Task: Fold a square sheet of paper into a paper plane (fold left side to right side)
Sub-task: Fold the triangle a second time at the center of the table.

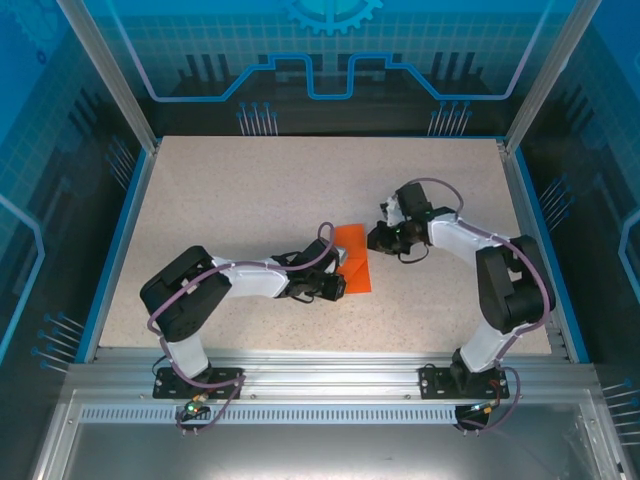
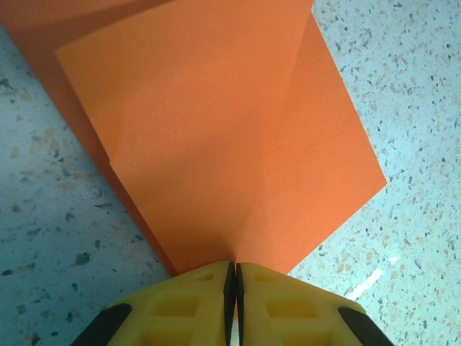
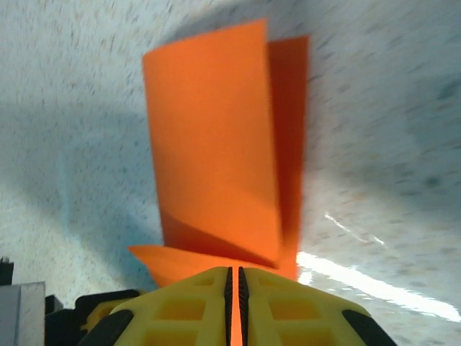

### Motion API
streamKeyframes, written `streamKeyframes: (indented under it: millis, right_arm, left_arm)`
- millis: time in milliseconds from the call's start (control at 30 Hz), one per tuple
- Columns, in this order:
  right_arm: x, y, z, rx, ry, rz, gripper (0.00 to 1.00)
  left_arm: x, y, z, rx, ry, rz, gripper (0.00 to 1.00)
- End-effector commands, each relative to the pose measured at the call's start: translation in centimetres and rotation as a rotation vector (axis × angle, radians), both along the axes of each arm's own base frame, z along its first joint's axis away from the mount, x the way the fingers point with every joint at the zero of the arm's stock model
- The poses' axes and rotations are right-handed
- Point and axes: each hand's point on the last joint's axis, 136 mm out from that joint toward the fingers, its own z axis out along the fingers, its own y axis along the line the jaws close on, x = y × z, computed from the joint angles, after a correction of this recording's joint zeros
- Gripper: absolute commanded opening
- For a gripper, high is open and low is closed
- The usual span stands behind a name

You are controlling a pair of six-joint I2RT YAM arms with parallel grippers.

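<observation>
Item: square sheet of paper [image 1: 355, 268], part-folded, on worktop [image 1: 250, 200]. My left end effector [image 2: 235, 268] is clamped tight on one edge as an anchor. My right end effector [image 3: 234, 271] is nearly closed but empty, moving above the worktop beside the paper.

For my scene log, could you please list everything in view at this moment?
sheet of paper: one, bright orange-red, partly folded, mid-table between both arms' tips.
table: one, pale speckled.
enclosure walls: blue translucent panels, around the table.
rail: one, silver metal, near edge, under the arm bases.
left arm: one, black and white, left side.
right arm: one, black and white, right side.
left fingers: two, yellow, pinching the paper.
right fingers: two, yellow, nearly closed, holding nothing.
</observation>
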Motion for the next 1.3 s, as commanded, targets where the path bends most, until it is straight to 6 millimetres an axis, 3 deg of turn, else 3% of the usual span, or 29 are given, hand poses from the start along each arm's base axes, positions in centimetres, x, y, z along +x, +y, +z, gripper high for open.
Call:
streamKeyframes:
  millis: [0,133,300,633,933,1100,1267]
  right_arm:
    - [-1.8,2.3,-1.6,0.030,0.068,0.038,0.13]
    - [-1.8,3.5,-3.3,0.018,0.097,0.046,0.13]
    - [-1.6,2.4,-5.6,-0.074,0.130,0.034,0.13]
    - [-2.7,1.1,-7.6,-0.138,0.180,0.034,0.13]
    - [-2.8,1.2,-7.4,-0.130,0.183,0.039,0.13]
    - [-2.9,1.2,-7.6,-0.133,0.186,0.038,0.13]
    - [-2.9,1.1,-7.6,-0.136,0.190,0.038,0.13]
  left_arm:
    - [-3.0,3.1,-3.2,0.152,0.125,0.006,0.15]
    - [-2.8,2.9,-2.9,0.149,0.119,0.005,0.15]
    - [-2.4,2.5,-2.0,0.133,0.105,-0.003,0.16]
    - [-0.2,-0.7,2.6,0.036,0.028,-0.051,0.22]
    - [2.4,-2.7,2.2,0.010,0.017,-0.060,0.19]
    - [2.6,-3.7,1.9,-0.012,0.031,-0.097,0.16]
    - [2.8,-3.0,0.6,0.019,0.045,-0.081,0.14]
